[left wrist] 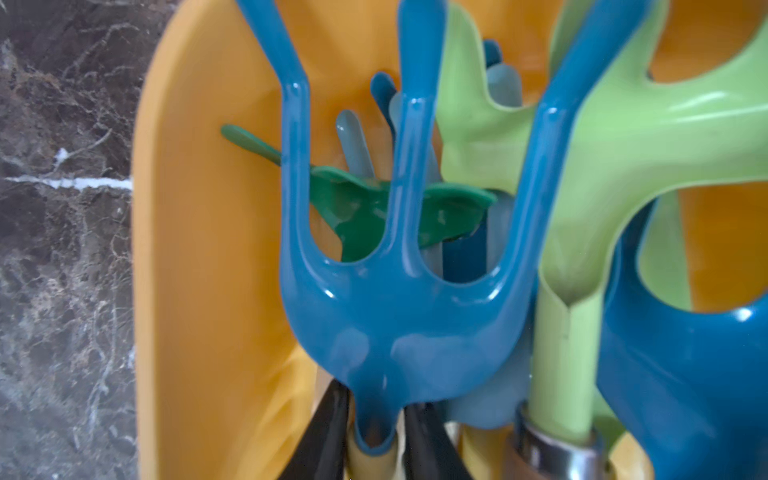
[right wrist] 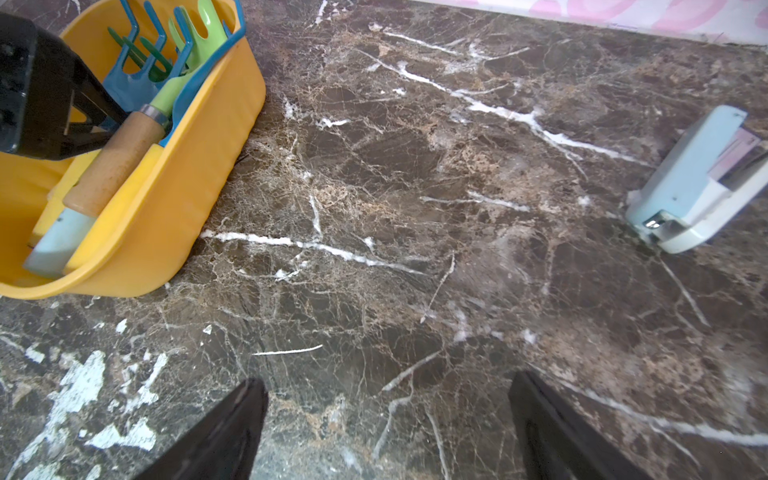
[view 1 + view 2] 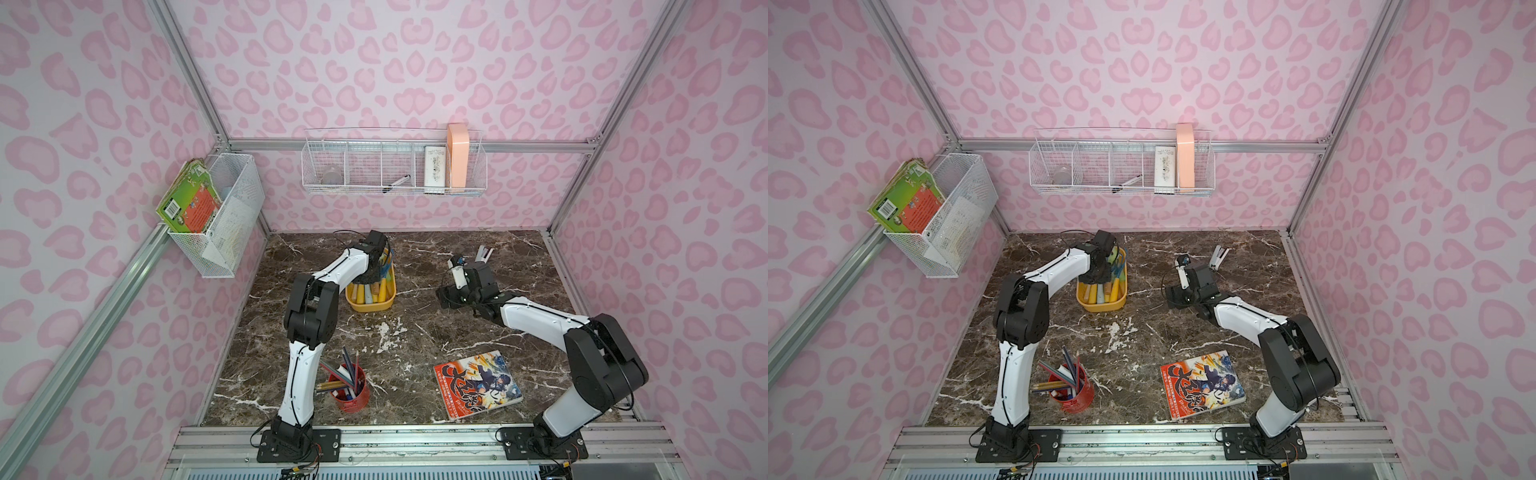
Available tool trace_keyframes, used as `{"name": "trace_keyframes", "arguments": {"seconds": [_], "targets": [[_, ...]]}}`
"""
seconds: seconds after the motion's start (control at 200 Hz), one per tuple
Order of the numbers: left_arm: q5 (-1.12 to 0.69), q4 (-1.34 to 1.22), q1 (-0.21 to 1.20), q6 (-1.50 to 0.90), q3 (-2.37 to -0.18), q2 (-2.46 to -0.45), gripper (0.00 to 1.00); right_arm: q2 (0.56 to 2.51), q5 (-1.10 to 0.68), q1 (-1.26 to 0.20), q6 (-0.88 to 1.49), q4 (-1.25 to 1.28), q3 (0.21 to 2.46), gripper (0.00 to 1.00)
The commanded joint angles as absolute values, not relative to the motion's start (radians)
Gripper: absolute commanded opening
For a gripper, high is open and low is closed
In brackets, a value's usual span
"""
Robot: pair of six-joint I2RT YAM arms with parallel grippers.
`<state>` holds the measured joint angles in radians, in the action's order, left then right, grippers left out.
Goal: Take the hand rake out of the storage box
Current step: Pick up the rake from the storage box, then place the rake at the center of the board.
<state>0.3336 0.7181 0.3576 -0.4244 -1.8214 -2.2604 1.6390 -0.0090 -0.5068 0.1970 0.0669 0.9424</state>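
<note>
Ok, marble table (image 3: 415,332) first. Over it the left arm (image 3: 336,270) stretches across the storage box (image 3: 370,306), while the right arm (image 3: 540,320) sits well apart to the box's right over bare tabletop, so left is the nearer one by far. In both top views the storage box sits left of centre, long axis running near-to-far. It's packed w/ garden tools, handles at the near end, heads at the far end. Target = the hand rake (image 1: 390,324), the blue 3-tine one. It's inside the box on top of the pile, lying along that same axis, tines pointing toward the far wall, neck toward the robot. Straight behind the head, the left gripper (image 1: 375,415) is at that neck: fingers (image 1: 328,436) pinch it from both sides, looks like contact on each, so it's grasping the rake. Over at the right gripper (image 2: 386,378), jaws are spread wide, nothing betw. them. Judgement: the pull prob. has to go up, not back along the axis. A light-green fork (image 1: 623,158) leans on the rake's side & a dark-green tool (image 1: 357,208) lies under its tines, so either could snag.
</note>
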Motion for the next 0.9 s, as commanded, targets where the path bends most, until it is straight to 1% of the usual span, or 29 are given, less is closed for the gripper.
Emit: {"name": "trace_keyframes", "arguments": {"seconds": [0.0, 0.165, 0.33, 0.45, 0.56, 0.72, 0.895], "targets": [[0.353, 0.717, 0.356, -0.431, -1.805, -2.251, 0.2, 1.645, -0.007, -0.506, 0.196, 0.083, 0.945, 0.92], [0.359, 0.712, 0.354, -0.432, -1.799, -2.204, 0.17, 1.648, -0.003, -0.506, 0.195, 0.081, 0.944, 0.92], [0.33, 0.736, 0.355, -0.432, -1.811, -2.152, 0.16, 1.653, -0.006, -0.507, 0.196, 0.083, 0.948, 0.92], [0.282, 0.787, 0.355, -0.43, -1.84, -2.131, 0.16, 1.654, -0.01, -0.508, 0.197, 0.084, 0.952, 0.93], [0.19, 0.806, 0.363, -0.434, -1.837, -2.096, 0.16, 1.646, -0.01, -0.503, 0.207, 0.086, 0.954, 0.92], [0.125, 0.826, 0.415, -0.452, -1.818, -2.015, 0.16, 1.643, -0.011, -0.469, 0.226, 0.062, 0.965, 0.92], [0.068, 0.817, 0.497, -0.496, -1.768, -1.949, 0.16, 1.634, -0.036, -0.393, 0.243, 0.036, 0.953, 0.91]]}}
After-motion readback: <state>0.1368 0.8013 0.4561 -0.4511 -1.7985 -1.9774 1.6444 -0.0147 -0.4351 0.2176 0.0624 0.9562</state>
